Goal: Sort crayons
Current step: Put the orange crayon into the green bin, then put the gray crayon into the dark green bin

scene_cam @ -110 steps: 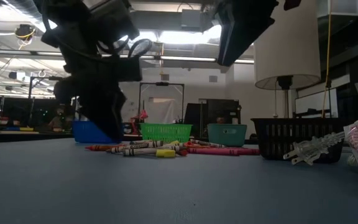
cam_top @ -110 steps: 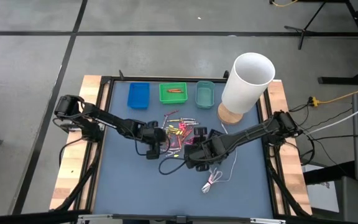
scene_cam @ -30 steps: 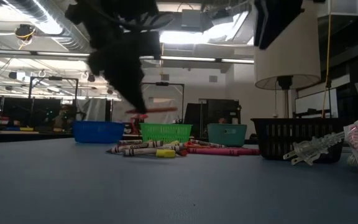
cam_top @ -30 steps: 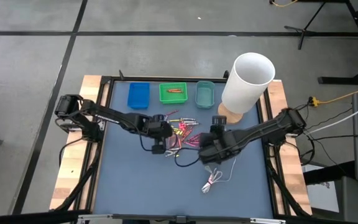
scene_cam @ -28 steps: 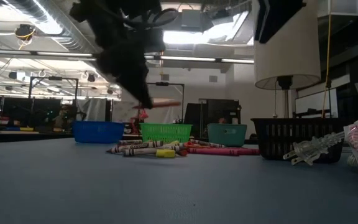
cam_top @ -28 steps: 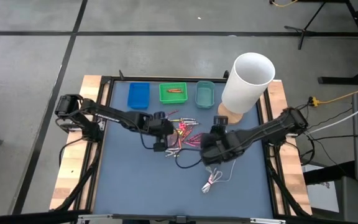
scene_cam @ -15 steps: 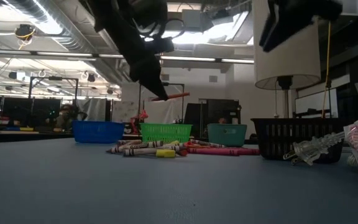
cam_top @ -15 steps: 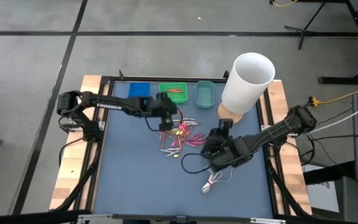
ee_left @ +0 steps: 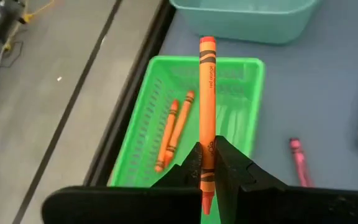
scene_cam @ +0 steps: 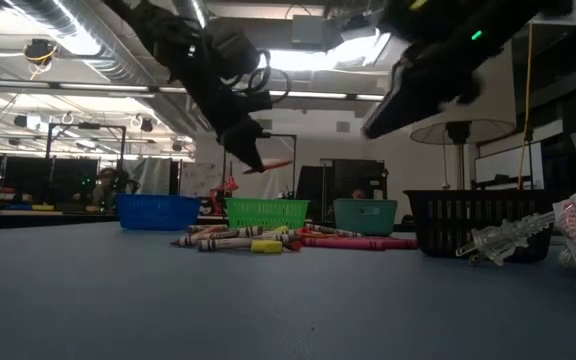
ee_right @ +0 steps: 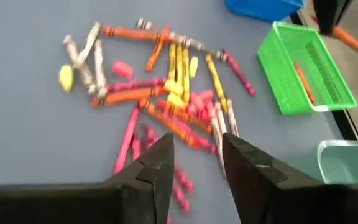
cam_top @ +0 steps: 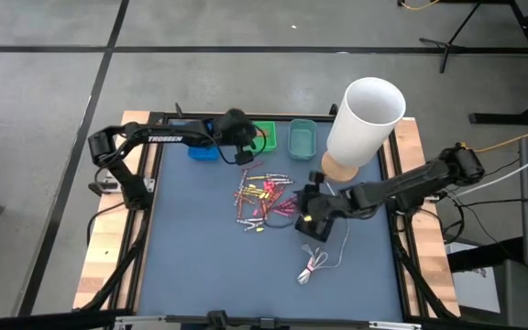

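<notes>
My left gripper (cam_top: 242, 147) hangs over the green tray (cam_top: 266, 134) at the far edge, shut on an orange crayon (ee_left: 207, 93). Two orange crayons (ee_left: 174, 129) lie in that tray (ee_left: 241, 112). The loose crayons (cam_top: 262, 200) lie in a heap mid-table, pink, red, orange and yellow. My right gripper (cam_top: 306, 214) hovers open just right of the heap, with the crayons (ee_right: 166, 93) ahead of its fingers and nothing between them. In the low view the held crayon (scene_cam: 270, 166) sticks out nearly level above the green tray (scene_cam: 266, 212). My left gripper pinches the orange crayon between its two fingers near the pointed end (ee_left: 206, 163). The fingers slant down from the table's left and cross the crayon at a slant. Its long flat end (ee_left: 207, 45) sticks out ahead of the fingertips, lifted clear above the green tray.
A blue tray (cam_top: 203, 149) stands left of the green one, a teal tray (cam_top: 302, 139) right of it. A tall white lamp shade (cam_top: 365, 119) on a wooden base rises at the far right. A white cable with plug (cam_top: 317, 264) lies near the right gripper.
My left gripper has carried the orange crayon from above the heap toward the table's far edge, to above the green tray, after shutting on it. My right gripper has come down and tipped forward beside the heap, still open.
</notes>
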You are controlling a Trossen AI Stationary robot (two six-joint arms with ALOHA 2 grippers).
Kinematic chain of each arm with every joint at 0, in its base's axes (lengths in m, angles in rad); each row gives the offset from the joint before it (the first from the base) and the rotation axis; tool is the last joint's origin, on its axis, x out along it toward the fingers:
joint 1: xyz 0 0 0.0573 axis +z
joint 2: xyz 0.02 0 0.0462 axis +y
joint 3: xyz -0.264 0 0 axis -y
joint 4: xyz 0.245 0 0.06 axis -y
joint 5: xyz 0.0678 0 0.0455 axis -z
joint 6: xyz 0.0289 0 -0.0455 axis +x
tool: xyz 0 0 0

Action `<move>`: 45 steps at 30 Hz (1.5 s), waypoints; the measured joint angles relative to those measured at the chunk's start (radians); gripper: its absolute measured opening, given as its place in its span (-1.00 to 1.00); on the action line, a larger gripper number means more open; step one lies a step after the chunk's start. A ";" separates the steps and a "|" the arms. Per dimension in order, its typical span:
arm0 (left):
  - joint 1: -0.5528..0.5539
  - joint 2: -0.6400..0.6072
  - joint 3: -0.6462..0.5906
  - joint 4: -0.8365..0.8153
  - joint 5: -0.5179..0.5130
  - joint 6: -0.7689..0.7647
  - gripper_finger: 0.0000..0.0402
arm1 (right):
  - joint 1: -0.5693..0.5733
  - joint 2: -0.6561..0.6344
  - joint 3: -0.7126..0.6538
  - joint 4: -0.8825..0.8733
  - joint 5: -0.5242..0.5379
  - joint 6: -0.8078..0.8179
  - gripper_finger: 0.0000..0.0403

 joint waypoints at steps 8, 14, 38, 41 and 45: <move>0.018 0.053 0.000 0.044 0.004 -0.001 -0.94 | -0.131 0.033 -0.040 0.118 -0.108 0.000 -0.33; 0.018 0.085 0.000 0.071 0.012 -0.002 -0.72 | -0.157 0.044 -0.043 0.106 -0.154 0.001 -0.33; -0.122 0.132 0.000 0.246 0.318 -0.060 -0.57 | -0.156 0.067 -0.042 0.108 -0.271 0.002 -0.33; -0.144 0.166 0.000 0.284 0.316 -0.051 -0.57 | -0.155 0.067 -0.041 0.112 -0.341 0.003 -0.33; -0.158 0.209 0.000 0.298 0.315 -0.033 -0.57 | -0.155 0.067 -0.041 0.154 -0.448 0.003 -0.33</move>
